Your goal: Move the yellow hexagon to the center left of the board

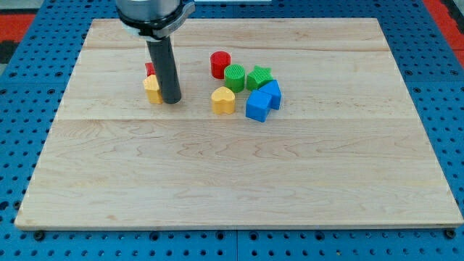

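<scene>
The yellow hexagon (152,90) lies on the wooden board (239,181) at the upper left, partly hidden by my rod. My tip (172,101) rests on the board right against the hexagon's right side. A red block (149,69) sits just above the hexagon, mostly hidden behind the rod; its shape cannot be made out.
A cluster lies right of the tip: a yellow heart (223,100), a red cylinder (220,64), a green cylinder (235,77), a green star (259,77), and two blue blocks (257,106) (272,93). Blue pegboard (22,145) surrounds the board.
</scene>
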